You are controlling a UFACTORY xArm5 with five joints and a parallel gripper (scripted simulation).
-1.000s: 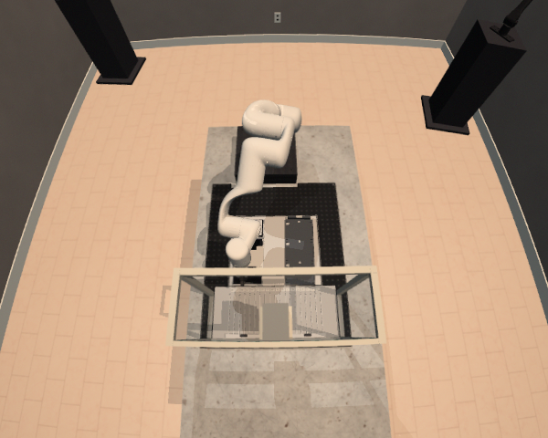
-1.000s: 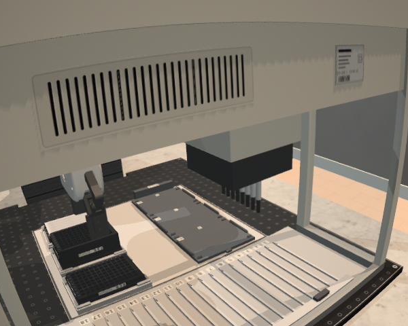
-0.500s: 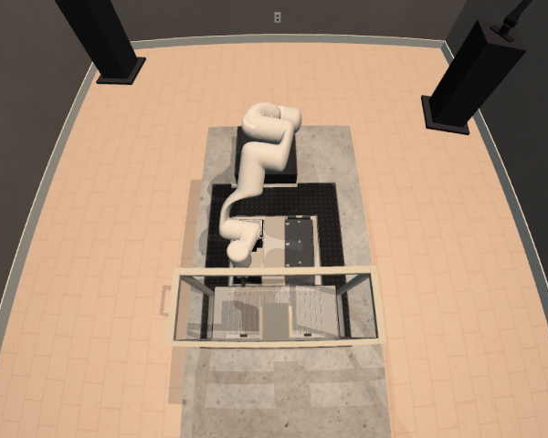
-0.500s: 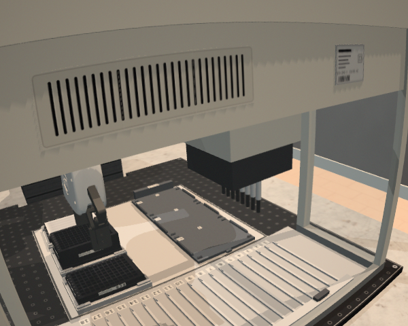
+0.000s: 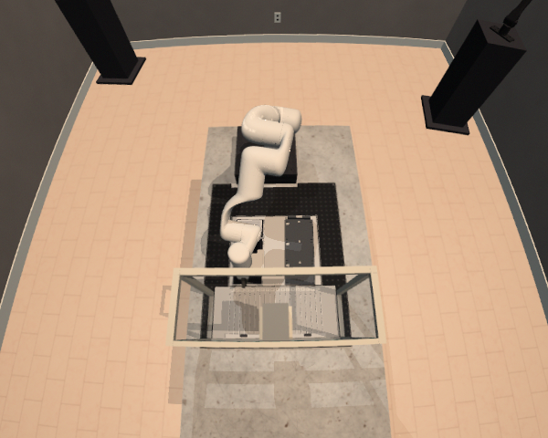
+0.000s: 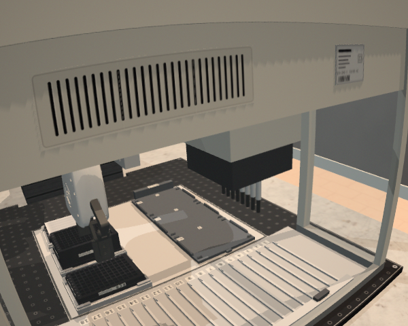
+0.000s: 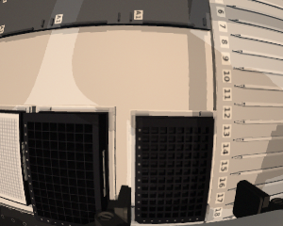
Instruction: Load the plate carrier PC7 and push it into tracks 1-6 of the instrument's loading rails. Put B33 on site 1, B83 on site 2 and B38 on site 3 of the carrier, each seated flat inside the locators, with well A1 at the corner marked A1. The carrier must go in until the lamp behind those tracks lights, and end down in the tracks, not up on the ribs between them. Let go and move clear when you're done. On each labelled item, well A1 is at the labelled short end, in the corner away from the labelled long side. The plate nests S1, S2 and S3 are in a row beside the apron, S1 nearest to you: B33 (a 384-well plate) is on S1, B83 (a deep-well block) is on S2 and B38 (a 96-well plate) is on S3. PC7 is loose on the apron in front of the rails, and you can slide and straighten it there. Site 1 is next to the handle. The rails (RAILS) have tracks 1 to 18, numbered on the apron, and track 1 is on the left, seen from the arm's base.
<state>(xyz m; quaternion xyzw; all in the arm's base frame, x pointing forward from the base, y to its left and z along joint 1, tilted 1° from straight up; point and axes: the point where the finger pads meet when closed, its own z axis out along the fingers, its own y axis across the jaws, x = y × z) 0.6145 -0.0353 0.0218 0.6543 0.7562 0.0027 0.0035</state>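
In the exterior view, the pincer points down near B83 and B38. It is opened fully, and it has hold of nothing.

The wrist view shows one finger low beside the gap between these two dark plates, and the other on the side of the rails. From the pictures I cannot tell how high the fingertips are above the nests. B38 lies in the nest which is nearest to the rails, B83 lies in the middle one, and the white B33 lies at the other end of the row.

The carrier PC7 lies flat on the apron, in front of the low-numbered tracks, with no plate on it. The big marble counter bears the whole station.
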